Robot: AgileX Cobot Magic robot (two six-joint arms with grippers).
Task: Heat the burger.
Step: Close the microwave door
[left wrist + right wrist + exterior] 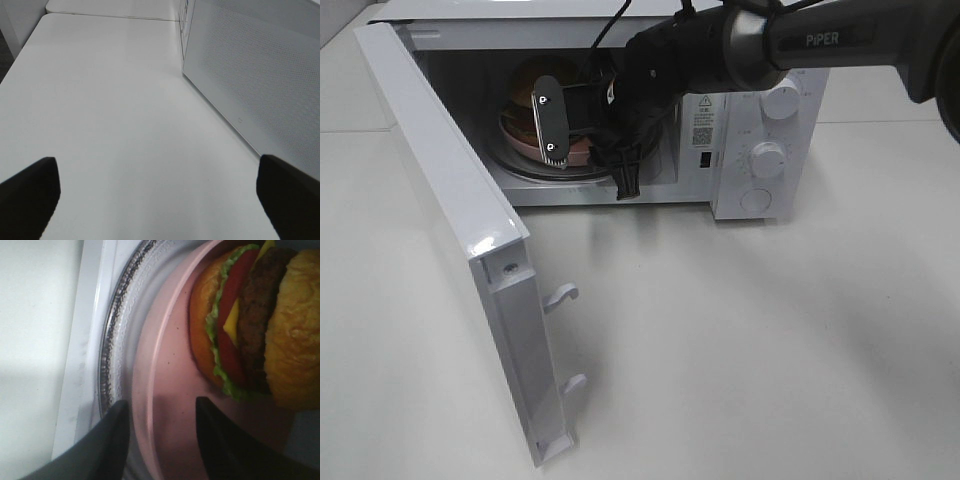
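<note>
Golden-brown and glossy, the burger has a crinkled bun over a dark, coarse patty, a yellow cheese corner, a red tomato slice and frilled green lettuce. It sits on the round pink plate, smooth and matte with a raised lip. The plate rests on the ribbed glass turntable inside the white microwave.

My right pincer is in the cavity with its dark fingers apart, straddling the plate's lip and clamped on nothing. I judge the loading step to be at its end, with the food in place and the grip let go.

The next move calls for drawing that arm straight out, level, so that neither finger hooks the lip and drags the plate off the turntable. Then the door, swung wide over the tabletop, must be shut and a dial turned.

My left pincer hangs wide apart and empty above the tabletop, beside the door's perforated panel, which I think suits it for the push.
</note>
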